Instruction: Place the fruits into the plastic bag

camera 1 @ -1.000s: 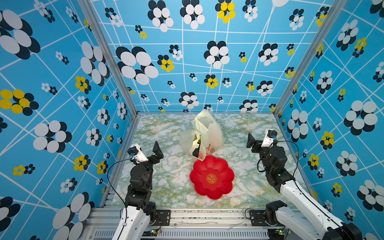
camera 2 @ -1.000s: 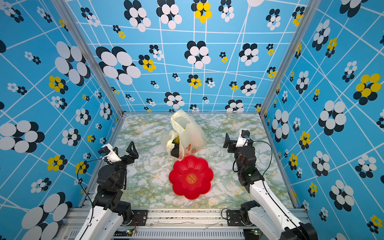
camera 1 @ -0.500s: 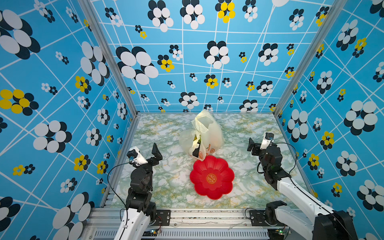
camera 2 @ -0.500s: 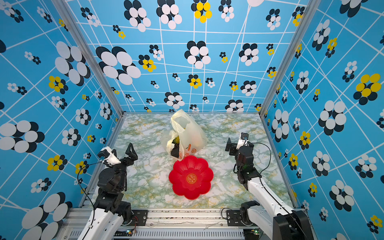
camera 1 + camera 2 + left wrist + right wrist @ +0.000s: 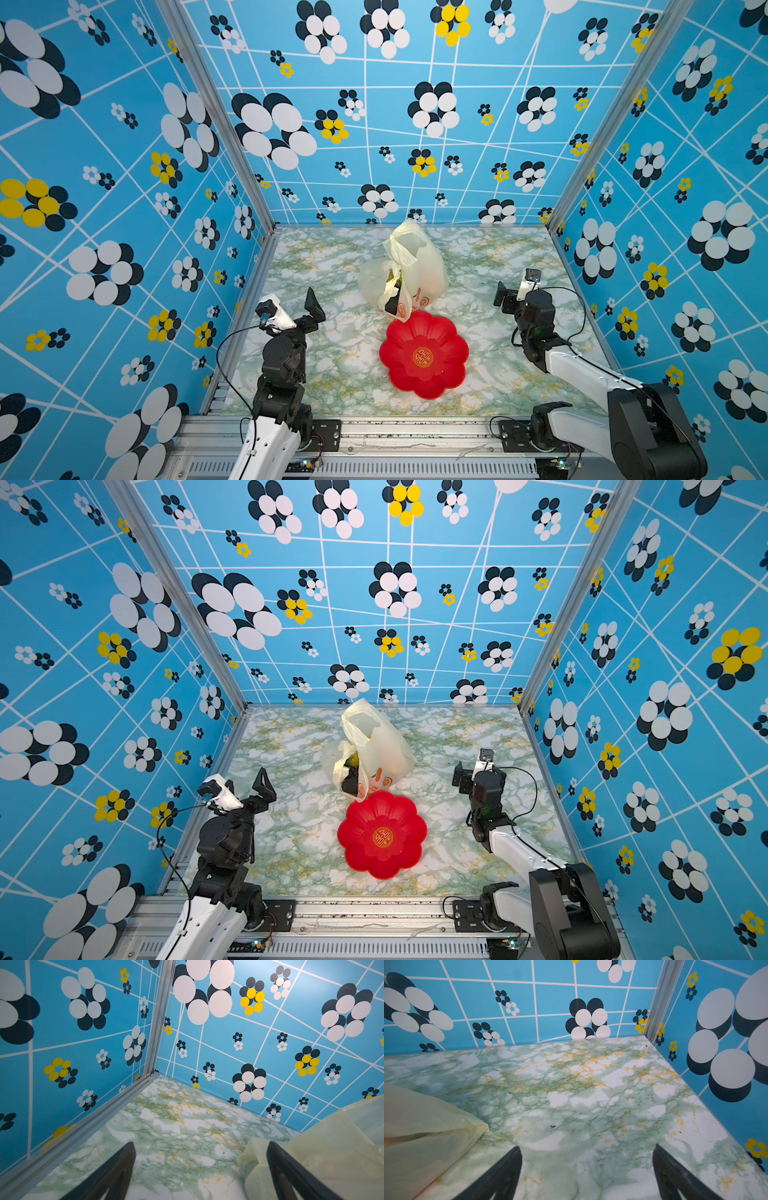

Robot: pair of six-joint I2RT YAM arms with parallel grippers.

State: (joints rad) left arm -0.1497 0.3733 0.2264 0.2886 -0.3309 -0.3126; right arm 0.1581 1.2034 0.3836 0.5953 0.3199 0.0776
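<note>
Left gripper point(image 5: 200, 1144) and right gripper point(image 5: 587, 1146), fingers wide and empty, have withdrawn from the plastic bag point(image 5: 419, 266); fruits point(image 5: 392, 284) inside, task apparently complete.

The thin, crinkly cream plastic bag point(image 5: 419, 262) hides most of the small toy fruits point(image 5: 351, 780). Only a dark lump and a bit of yellow-green peek out of its mouth. The orange print on it is too small to read. Each wrist view cuts off the bag, and the black fingers of the left claw point(image 5: 200, 1144) and right claw point(image 5: 587, 1146) too.
</note>
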